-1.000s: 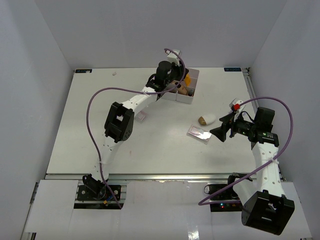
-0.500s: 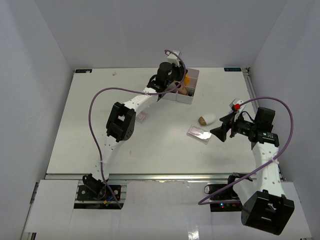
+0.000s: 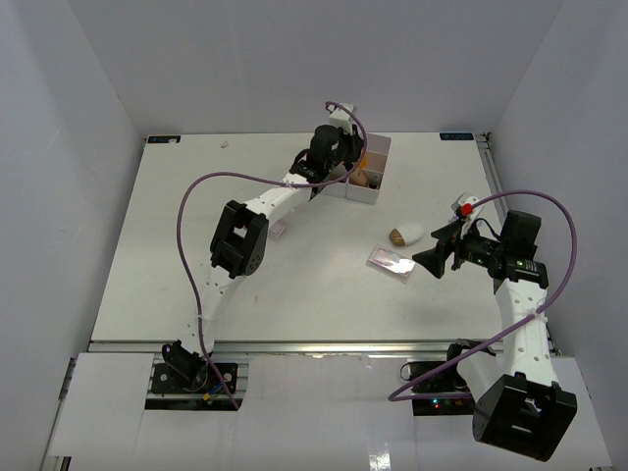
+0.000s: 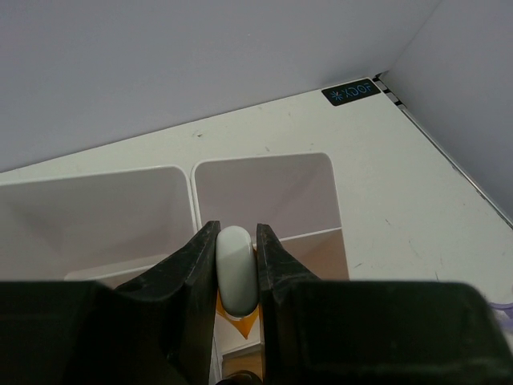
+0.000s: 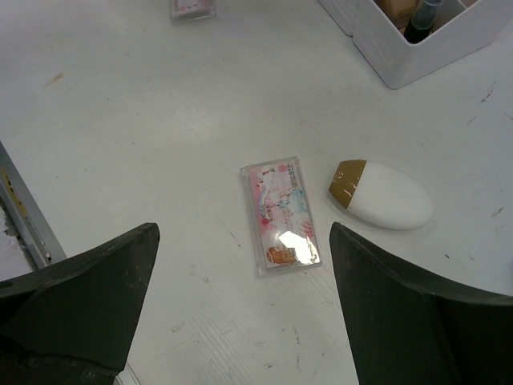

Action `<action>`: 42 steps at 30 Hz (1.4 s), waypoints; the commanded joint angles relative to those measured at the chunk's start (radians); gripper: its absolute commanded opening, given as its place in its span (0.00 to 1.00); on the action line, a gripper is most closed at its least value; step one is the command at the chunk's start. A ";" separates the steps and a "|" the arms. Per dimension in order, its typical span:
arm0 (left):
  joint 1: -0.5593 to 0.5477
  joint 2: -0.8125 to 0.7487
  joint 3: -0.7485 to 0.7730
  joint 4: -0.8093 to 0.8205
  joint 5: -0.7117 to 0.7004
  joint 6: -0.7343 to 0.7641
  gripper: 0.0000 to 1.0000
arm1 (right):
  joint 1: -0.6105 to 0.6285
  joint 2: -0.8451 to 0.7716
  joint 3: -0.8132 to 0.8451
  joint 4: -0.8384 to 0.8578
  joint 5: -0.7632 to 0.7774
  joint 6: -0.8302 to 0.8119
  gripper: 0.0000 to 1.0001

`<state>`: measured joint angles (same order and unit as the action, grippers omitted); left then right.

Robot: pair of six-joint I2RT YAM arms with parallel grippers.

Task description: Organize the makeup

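My left gripper (image 3: 345, 165) is over the white multi-compartment box (image 3: 383, 157) at the back of the table. In the left wrist view it (image 4: 236, 255) is shut on the orange tube (image 4: 237, 321) at its pale cap, above the box's compartments (image 4: 264, 188). My right gripper (image 3: 432, 261) is open and empty, well above the table; in its wrist view it (image 5: 243, 233) straddles a pink flat packet (image 5: 280, 215), also in the top view (image 3: 390, 263). The white-gold piece (image 5: 383, 195) lies beside that packet (image 3: 405, 235). A second pink packet (image 3: 278, 231) lies left of the box.
The box holds a tan dark-capped bottle (image 5: 421, 22) and tan items (image 3: 367, 180). The second packet shows at the top of the right wrist view (image 5: 193, 8). The enclosure walls stand close behind the box. The table's metal front edge (image 5: 20, 216) is near the right gripper.
My left gripper has come down a little over the box with the orange tube in it. The right arm has not moved.
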<state>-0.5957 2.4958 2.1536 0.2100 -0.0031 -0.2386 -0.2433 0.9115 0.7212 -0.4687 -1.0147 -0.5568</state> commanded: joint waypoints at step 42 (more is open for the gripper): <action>0.271 -1.658 -1.476 -0.331 0.320 -0.001 0.98 | 0.575 0.495 0.493 -0.035 0.717 0.211 0.98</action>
<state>-0.3246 0.9463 0.7422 -0.0565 0.2649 -0.3034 0.3174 1.2820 1.1016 -0.5358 -0.6143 -0.5085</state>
